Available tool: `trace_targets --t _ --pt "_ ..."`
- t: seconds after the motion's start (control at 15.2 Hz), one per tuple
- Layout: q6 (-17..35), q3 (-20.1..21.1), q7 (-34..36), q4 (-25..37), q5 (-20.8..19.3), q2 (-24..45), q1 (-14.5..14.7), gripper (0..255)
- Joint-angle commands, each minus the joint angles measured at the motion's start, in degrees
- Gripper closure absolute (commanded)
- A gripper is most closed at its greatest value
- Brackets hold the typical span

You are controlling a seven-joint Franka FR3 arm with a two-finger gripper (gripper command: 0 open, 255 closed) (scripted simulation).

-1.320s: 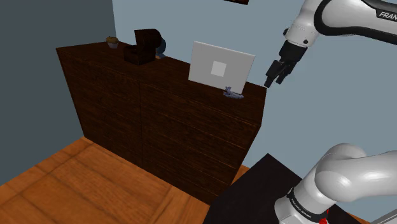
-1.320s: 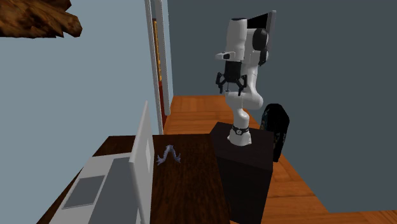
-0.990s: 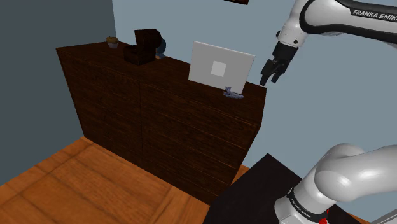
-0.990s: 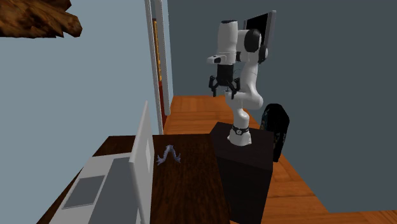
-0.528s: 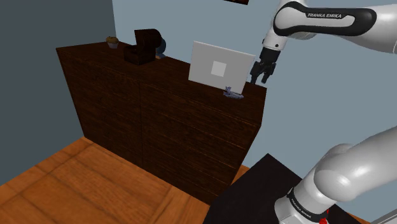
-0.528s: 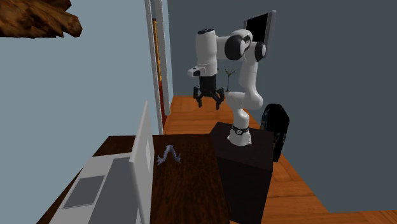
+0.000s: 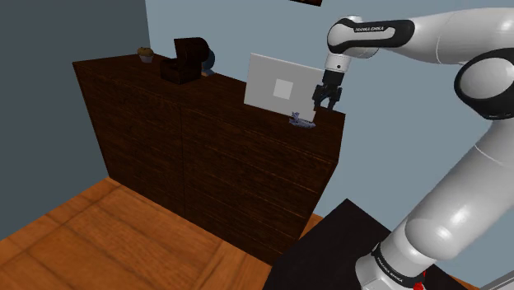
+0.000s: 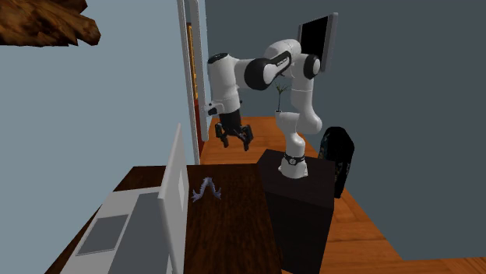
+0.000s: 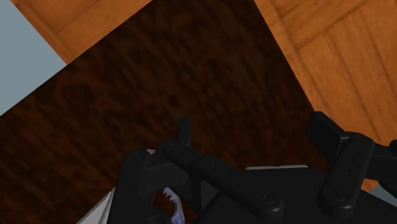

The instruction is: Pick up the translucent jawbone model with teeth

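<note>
- We judge the task barely begun. The jawbone model (image 7: pixel 301 122) lies untouched on top of the dark wooden cabinet (image 7: pixel 206 148), right of centre in the shoulder view, just at the foot of the open laptop (image 7: pixel 284 86).
- The gripper (image 8: pixel 236 140) hangs in the air in the upper middle of the second exterior view, above and beyond the model. Its two fingers stand apart and clasp nothing.
- In the wrist view we see the model close under the hand's body, not between the fingers.
- What we reckon is left: come down over the model, close on it, and lift it.
- Our count is one jawbone model, one laptop, one cabinet and one arm with one gripper.
- Three small things stand at the cabinet's end in the shoulder view's upper left: a dark brown boxy object (image 7: pixel 187 60), a muffin-like item (image 7: pixel 146 55) and a bluish round thing (image 7: pixel 210 58).
</note>
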Motion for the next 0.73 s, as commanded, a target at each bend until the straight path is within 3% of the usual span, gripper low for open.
trace_targets --t 0.0,0.59,0.66 --pt "-1.4 -1.1 -1.9 5.3 1.6 6.0 -1.1 0" --pt "-10.6 -1.8 -6.5 31.3 8.3 31.7 -8.2 0" --pt "-9.9 -1.8 -6.5 30.5 8.2 31.7 -8.2 0"
